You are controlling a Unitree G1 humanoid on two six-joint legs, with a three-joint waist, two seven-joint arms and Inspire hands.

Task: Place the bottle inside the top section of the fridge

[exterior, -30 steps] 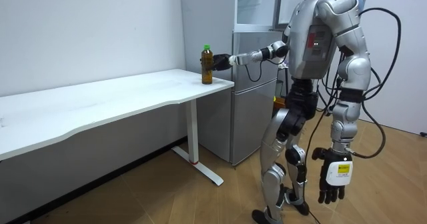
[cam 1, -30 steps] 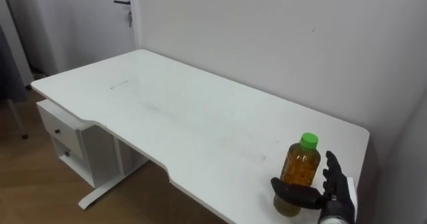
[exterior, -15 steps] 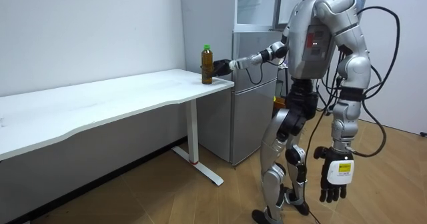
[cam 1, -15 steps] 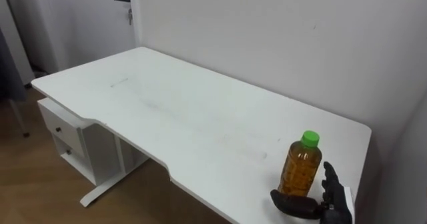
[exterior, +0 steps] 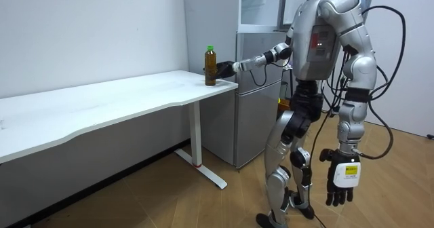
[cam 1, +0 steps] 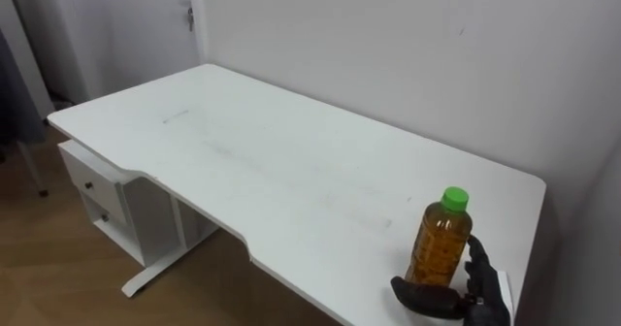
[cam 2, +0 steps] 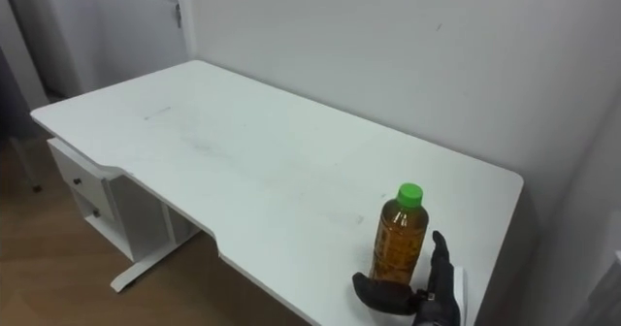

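A bottle (cam 1: 441, 244) of amber liquid with a green cap stands upright near the right end of the white table (cam 1: 252, 151). My right hand (cam 1: 437, 297) is at its base: the thumb reaches across the front and the fingers stand straight up behind and to the right, not closed on it. In the room view the bottle (exterior: 211, 66) is at the table's corner with my right hand (exterior: 224, 67) low against it, arm stretched out. My left hand (exterior: 341, 179) hangs open at my side.
A grey fridge (exterior: 258, 92) stands just past the table's end, with a glass-fronted upper unit (exterior: 261, 4) on top. A white drawer unit (cam 1: 97, 195) sits under the table's far left end. I stand on wooden floor beside the table's corner.
My right hand has dropped a little lower beside the bottle. The bottle has stayed in place. The eye view has shifted slightly.
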